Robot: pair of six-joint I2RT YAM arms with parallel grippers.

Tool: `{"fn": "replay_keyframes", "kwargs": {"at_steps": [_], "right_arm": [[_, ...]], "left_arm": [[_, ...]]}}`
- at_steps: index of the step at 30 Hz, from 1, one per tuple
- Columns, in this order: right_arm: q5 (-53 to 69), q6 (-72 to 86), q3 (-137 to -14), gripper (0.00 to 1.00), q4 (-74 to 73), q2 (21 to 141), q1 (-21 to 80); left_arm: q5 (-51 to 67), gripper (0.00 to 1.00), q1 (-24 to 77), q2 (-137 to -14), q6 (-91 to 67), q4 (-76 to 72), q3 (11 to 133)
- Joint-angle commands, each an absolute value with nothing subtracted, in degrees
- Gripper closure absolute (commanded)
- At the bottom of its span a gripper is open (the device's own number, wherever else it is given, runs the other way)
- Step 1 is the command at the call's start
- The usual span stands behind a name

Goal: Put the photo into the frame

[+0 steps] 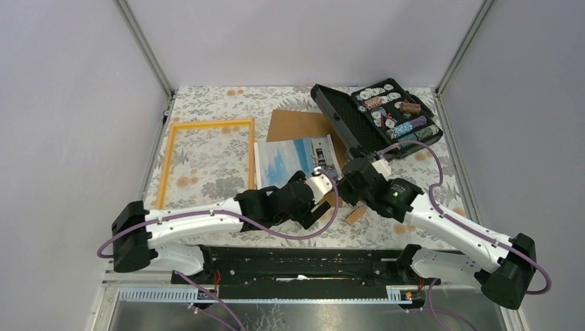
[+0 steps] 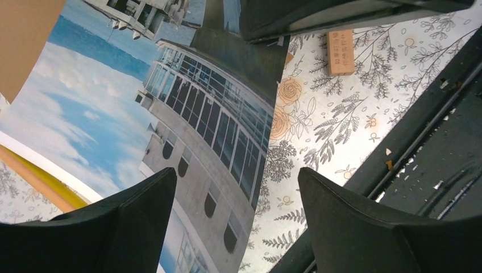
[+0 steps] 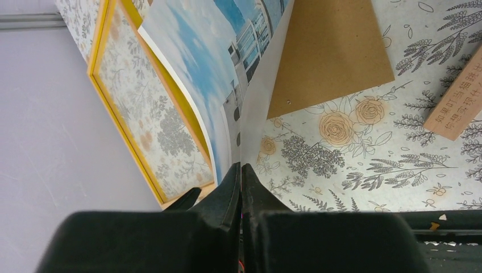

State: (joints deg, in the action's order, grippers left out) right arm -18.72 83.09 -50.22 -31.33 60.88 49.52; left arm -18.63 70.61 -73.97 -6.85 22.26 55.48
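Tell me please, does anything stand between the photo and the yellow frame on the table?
Nothing visible does. The photo, pinched at its edge by the right gripper, is right beside the frame, and the frame's opening shows only tablecloth.

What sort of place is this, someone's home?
Probably a robot test booth, not a home: plain grey walls and metal posts enclose a floral-clothed table, with two arms bolted at its near edge.

I see left arm (image 1: 200, 217) stretched toward 3 o'clock, left hand (image 2: 236, 182) spread wide; right arm (image 1: 448, 227) toward 10 o'clock, right hand (image 3: 241, 170) pinched closed.
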Motion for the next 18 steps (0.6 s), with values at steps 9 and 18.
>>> {"fn": "replay_keyframes", "kwargs": {"at_steps": [9,18], "right_arm": [[-22.00,88.39,-51.02,0.93,-32.52,57.83,50.01],[-22.36,85.29,-51.94,0.62,-32.52,57.56,50.00]], "left_arm": [[-24.28,0.53,71.19,-75.91,-4.26,8.07,50.36],[-24.75,0.86,71.28,-75.16,-3.12,10.00,51.47]]}}
